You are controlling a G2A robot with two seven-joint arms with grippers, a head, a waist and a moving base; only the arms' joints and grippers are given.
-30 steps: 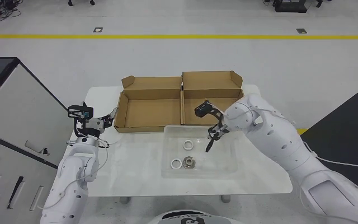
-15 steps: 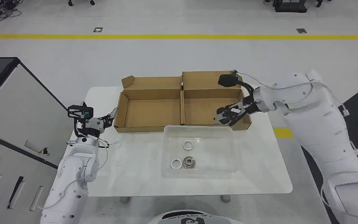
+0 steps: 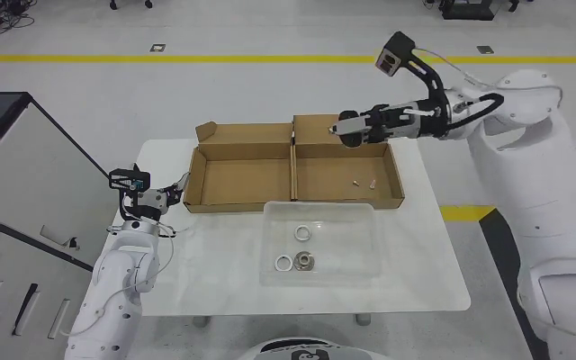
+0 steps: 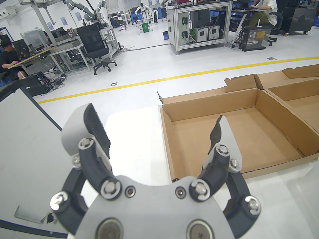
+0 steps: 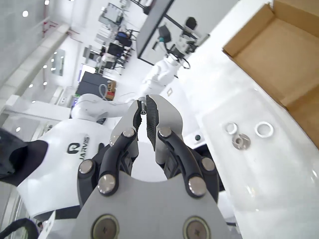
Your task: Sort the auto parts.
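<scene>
My right gripper hangs high over the back of the right cardboard box. In the right wrist view, the right gripper is shut on a small threaded metal screw at its fingertips. Two small pale parts lie in that box. A clear tray in front holds two white rings and a metal flanged disc. My left gripper stands open beside the left box, with nothing between its fingers.
The two open boxes sit side by side at the table's back, flaps raised. The white table has free room left of the tray and along the front edge. A dark-framed panel stands off the table's left side.
My right arm has lifted out of the tray, swung back over the right box and risen, with its gripper still shut. The left arm has not moved.
</scene>
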